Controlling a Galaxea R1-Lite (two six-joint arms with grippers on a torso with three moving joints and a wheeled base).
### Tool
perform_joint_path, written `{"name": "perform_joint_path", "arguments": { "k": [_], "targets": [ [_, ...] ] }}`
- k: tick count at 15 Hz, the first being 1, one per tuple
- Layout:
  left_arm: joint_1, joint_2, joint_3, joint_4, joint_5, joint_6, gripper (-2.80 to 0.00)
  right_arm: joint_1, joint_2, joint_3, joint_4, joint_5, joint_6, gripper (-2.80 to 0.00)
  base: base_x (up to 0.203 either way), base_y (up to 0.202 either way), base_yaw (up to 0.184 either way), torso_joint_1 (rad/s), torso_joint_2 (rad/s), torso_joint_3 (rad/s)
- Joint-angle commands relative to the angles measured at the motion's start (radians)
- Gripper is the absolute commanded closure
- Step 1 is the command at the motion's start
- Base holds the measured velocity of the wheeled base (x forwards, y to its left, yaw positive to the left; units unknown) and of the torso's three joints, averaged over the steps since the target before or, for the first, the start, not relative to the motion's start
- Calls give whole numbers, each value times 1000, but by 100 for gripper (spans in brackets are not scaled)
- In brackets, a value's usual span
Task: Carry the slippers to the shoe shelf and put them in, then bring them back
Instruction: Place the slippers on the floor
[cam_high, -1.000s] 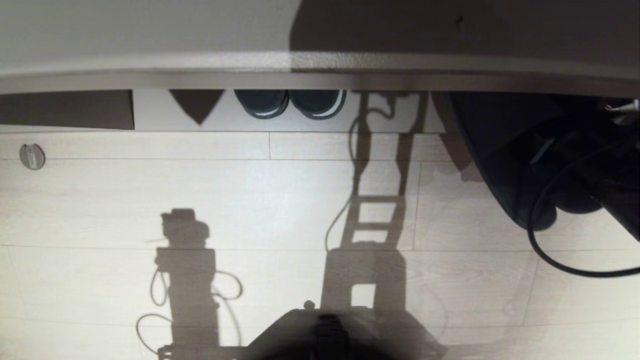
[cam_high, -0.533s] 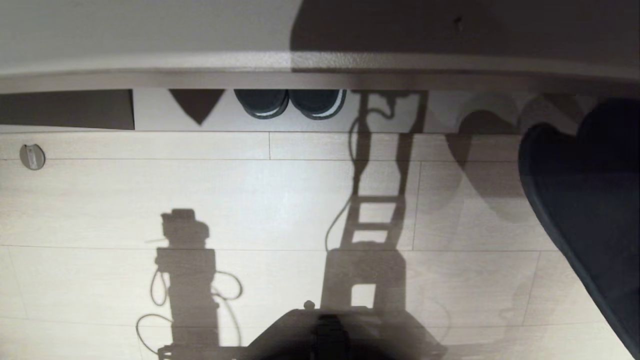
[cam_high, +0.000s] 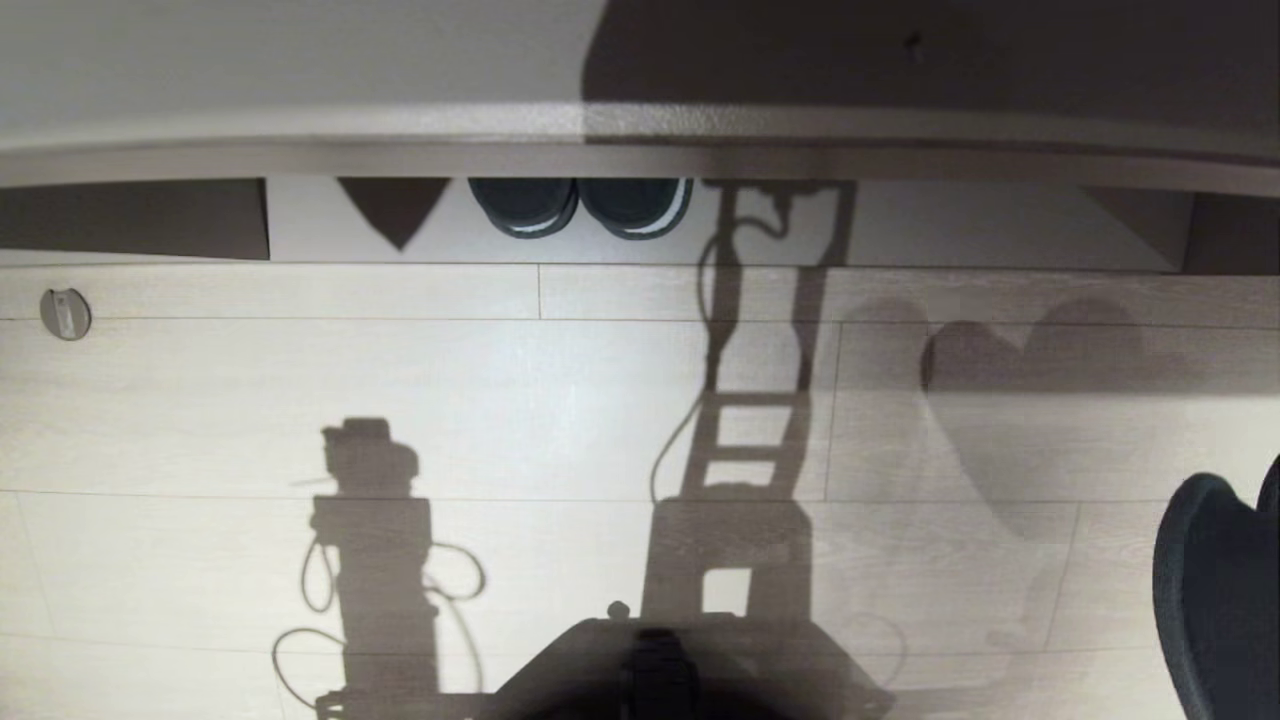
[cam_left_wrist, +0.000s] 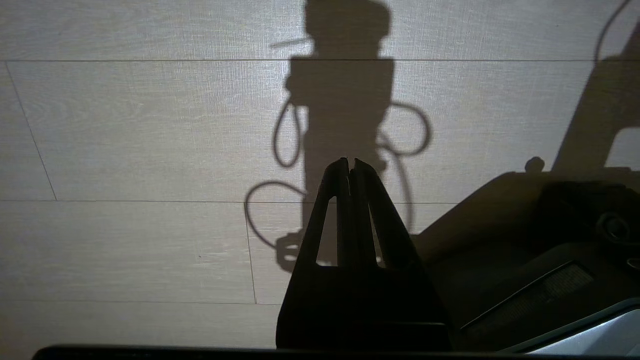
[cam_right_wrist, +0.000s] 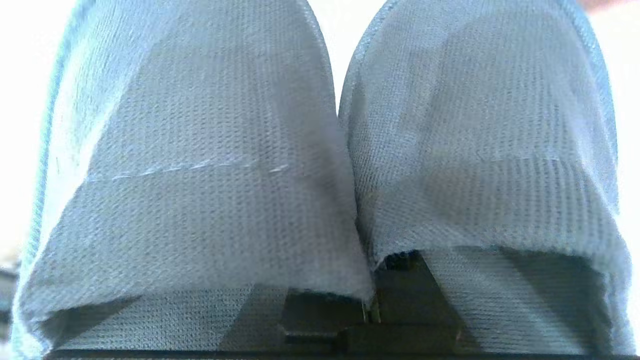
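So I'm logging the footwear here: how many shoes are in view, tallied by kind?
Grey fabric slippers, pinched together in the right gripper, at the head view's right edge: 2
Dark shoes with a white stripe, side by side in the shoe shelf: 2
Total: 4

The slippers are now drawn back out of the shoe shelf to the near right edge of the head view, lifted well above the floor. Their heart-shaped shadow now falls on the floor boards.
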Motion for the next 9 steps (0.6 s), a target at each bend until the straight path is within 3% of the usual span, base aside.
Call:
{"name": "perform_joint_path", "arguments": {
  "k": [1, 3, 5, 9],
  "targets": [
    [0, -2, 2, -1, 0, 0, 0, -12, -124, 69, 12, 7, 0, 0, 0, 0, 0, 0, 0, 0],
    [0, -2, 2, -1, 0, 0, 0, -15, -215, 134, 66, -12, 1, 0, 0, 0, 0, 0, 0, 0],
    [0, 0, 2, -1, 0, 0, 0, -17, -216, 147, 167, -113, 1, 0, 0, 0, 0, 0, 0, 0],
    [0, 0, 2, 0, 0, -5, 0, -18, -214, 152, 229, -112, 29, 0, 0, 0, 0, 0, 0, 0]
  ]
}}
